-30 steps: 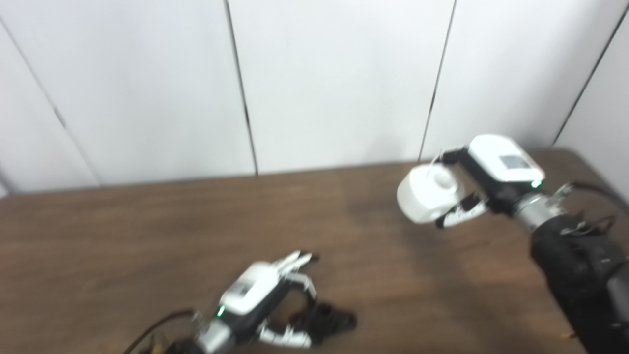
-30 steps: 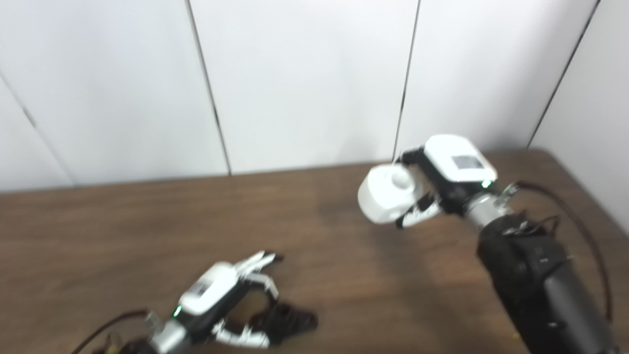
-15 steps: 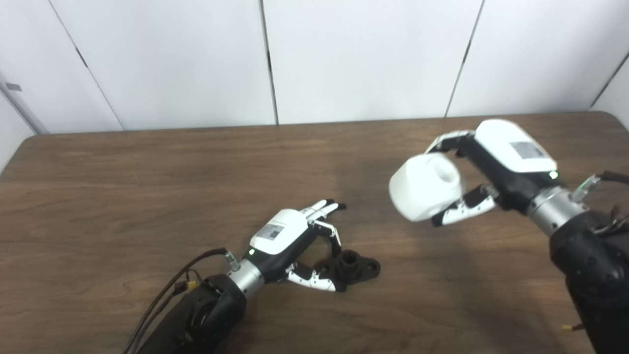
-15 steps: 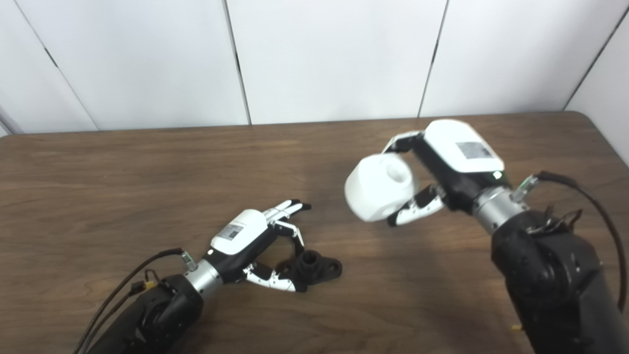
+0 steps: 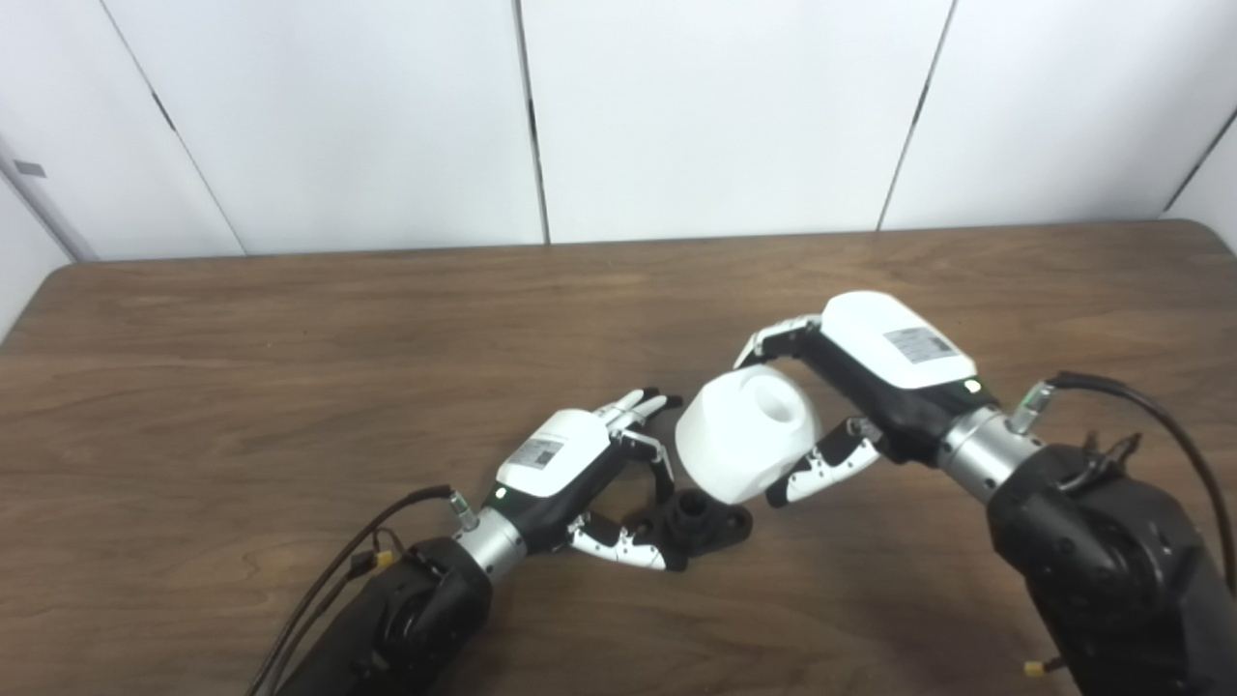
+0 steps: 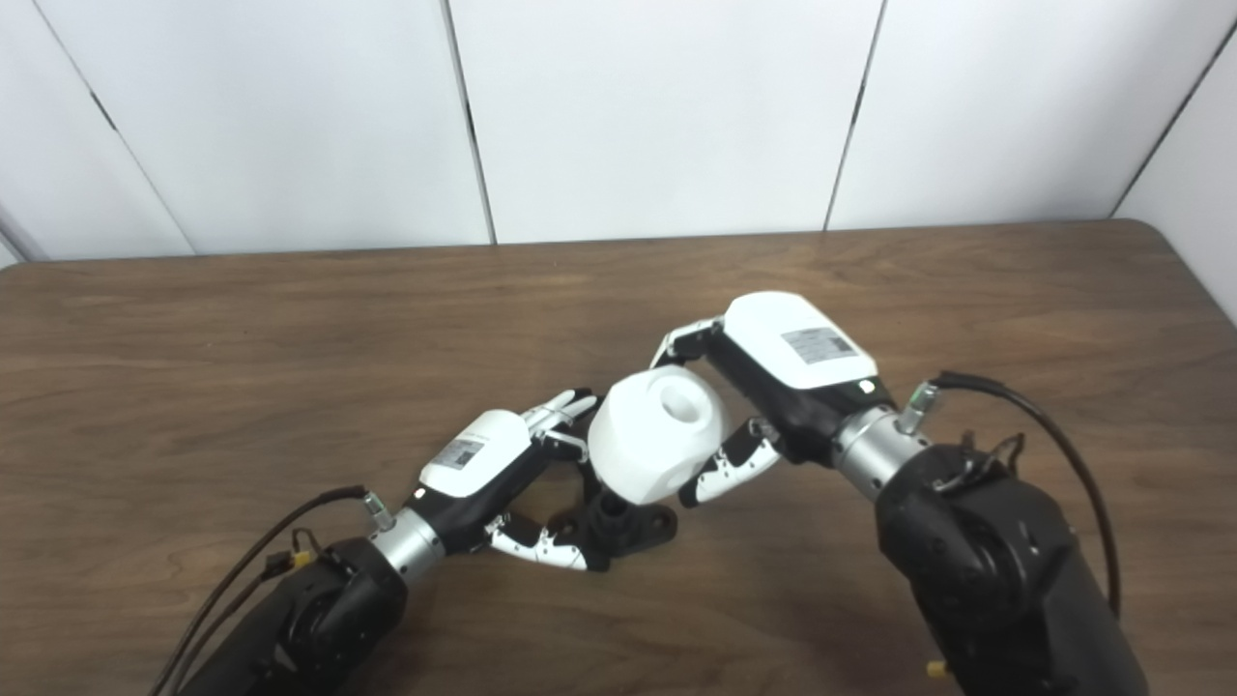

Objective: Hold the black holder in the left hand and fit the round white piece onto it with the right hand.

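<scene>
The black holder (image 5: 713,523), a flat base with a short round post, lies on the brown table (image 5: 290,367) in front of centre. My left hand (image 5: 572,472) pinches the holder's left end between its thumb and a curled finger, while its other fingers point away. A round white piece (image 5: 744,440) with a hollow in its top hangs just above the holder's post, tilted a little, and hides part of the holder in the right eye view. My right hand (image 5: 875,372) is shut on the white piece from the right.
White wall panels (image 5: 715,106) rise behind the table's far edge. Black cables (image 5: 329,580) trail from my left wrist, and another cable (image 5: 1150,425) loops at my right wrist. Bare wood lies to the left and at the back.
My right hand has carried the white piece left and down until it hangs over the holder. The left hand has stayed at the holder. The camera tilted down early on.
</scene>
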Robot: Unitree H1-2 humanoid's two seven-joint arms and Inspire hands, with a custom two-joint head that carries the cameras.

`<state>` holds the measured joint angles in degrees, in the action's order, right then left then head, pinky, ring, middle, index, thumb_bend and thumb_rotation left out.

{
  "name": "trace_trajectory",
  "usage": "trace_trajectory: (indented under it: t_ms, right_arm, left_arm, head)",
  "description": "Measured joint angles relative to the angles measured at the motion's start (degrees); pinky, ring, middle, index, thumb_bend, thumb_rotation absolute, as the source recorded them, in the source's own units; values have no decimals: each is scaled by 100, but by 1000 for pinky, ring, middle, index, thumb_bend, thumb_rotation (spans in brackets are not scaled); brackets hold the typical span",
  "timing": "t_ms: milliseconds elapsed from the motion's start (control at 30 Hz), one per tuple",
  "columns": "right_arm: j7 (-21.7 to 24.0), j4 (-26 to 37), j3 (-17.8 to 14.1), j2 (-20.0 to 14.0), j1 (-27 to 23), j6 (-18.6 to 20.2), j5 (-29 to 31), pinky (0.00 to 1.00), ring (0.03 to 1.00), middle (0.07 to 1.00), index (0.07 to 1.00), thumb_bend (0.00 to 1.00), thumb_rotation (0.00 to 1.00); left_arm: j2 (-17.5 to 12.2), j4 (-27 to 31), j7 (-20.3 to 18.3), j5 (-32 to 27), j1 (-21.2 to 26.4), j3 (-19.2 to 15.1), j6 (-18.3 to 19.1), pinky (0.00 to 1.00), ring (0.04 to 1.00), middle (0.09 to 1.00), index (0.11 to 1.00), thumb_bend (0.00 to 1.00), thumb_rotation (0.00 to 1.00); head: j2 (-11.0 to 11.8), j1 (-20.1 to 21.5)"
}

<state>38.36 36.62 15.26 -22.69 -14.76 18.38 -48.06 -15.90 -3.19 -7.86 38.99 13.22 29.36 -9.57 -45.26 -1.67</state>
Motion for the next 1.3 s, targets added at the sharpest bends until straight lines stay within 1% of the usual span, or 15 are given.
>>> trace_trajectory:
  t_ms: [133,233,333,433,567,833,900,1100,1300]
  right_arm:
    - [-3,-222,151,8,-102,-295,-64,688,714,663,479,525,141]
    - [-3,-365,243,37,-224,-454,-97,668,701,657,479,526,140]
    - [-2,-463,307,36,-344,-651,-119,677,705,659,479,526,139]
    - [12,-524,343,32,-395,-751,-144,694,707,658,479,526,139]
    - [37,-637,457,9,-479,-982,-186,693,703,651,480,526,141]
    - [270,-734,563,10,-602,-1201,-275,696,717,654,480,526,142]
    - [403,-734,583,6,-647,-1224,-301,698,718,655,480,526,142]
    - [582,-733,589,-30,-719,-1411,-303,715,726,665,479,526,142]
    - [714,-733,590,-48,-721,-1500,-307,717,725,666,480,526,140]
  left_arm:
    - [10,9,-32,0,8,1,22,928,1000,972,487,524,66]
    - [14,49,-108,0,19,2,83,931,1000,974,487,524,66]
    - [20,60,-114,0,19,11,113,921,1000,973,487,524,67]
    - [21,93,-115,16,20,31,163,911,1000,969,487,524,68]
    - [21,110,-115,29,25,51,204,911,1000,970,487,523,68]
    - [21,142,-161,30,35,68,253,929,1000,977,487,523,68]
    - [21,148,-167,31,35,72,263,931,1000,977,487,523,68]
    - [21,153,-168,30,35,77,270,928,1000,972,487,523,68]
    - [21,154,-168,31,30,78,269,917,996,972,487,524,68]
  head:
    - [-35,-26]
    - [-44,-26]
    - [-62,-18]
    - [-70,-35]
    - [-88,-61]
    - [-114,-79]
    - [-132,-79]
    - [-141,-62]
    - [-158,-88]
